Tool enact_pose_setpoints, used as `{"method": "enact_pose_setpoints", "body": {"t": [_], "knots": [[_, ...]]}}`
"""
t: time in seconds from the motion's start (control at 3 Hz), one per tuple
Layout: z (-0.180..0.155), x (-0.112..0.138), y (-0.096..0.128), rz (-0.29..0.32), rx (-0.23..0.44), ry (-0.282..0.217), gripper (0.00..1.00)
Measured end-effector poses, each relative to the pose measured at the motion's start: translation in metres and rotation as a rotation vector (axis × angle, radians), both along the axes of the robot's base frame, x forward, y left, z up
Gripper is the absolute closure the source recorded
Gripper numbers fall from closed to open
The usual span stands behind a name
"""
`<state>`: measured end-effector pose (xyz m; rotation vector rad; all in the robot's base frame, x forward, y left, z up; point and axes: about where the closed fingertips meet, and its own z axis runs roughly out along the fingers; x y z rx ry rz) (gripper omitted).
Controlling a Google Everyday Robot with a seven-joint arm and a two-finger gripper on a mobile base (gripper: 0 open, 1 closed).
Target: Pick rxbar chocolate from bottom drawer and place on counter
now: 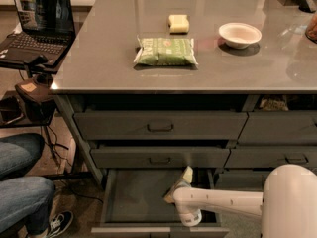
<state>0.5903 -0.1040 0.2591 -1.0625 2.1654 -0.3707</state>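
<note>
Currently: wide dark-grey bottom drawer (133, 202) open; white gripper (181, 182) inside drawer, back right, fully open. Black-wrapped rxbar chocolate unseen. Lift, placement on glossy grey counter (99, 58) above drawer pending.

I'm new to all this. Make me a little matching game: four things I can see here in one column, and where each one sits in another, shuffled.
Things:
1. green packet
2. white bowl
3. laptop
4. gripper

Places:
A. inside the open bottom drawer
B. beside the counter, at the picture's left
C. on the counter, right of the yellow block
D. on the counter, in front of the yellow block

Pairs: 1-D; 2-C; 3-B; 4-A
</note>
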Motion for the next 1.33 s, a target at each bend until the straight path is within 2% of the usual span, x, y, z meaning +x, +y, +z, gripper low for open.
{"method": "enact_pose_setpoints", "body": {"t": [1.33], "knots": [[-0.0095,-0.0032,-0.0006,0.003,0.052,0.023,0.0]]}}
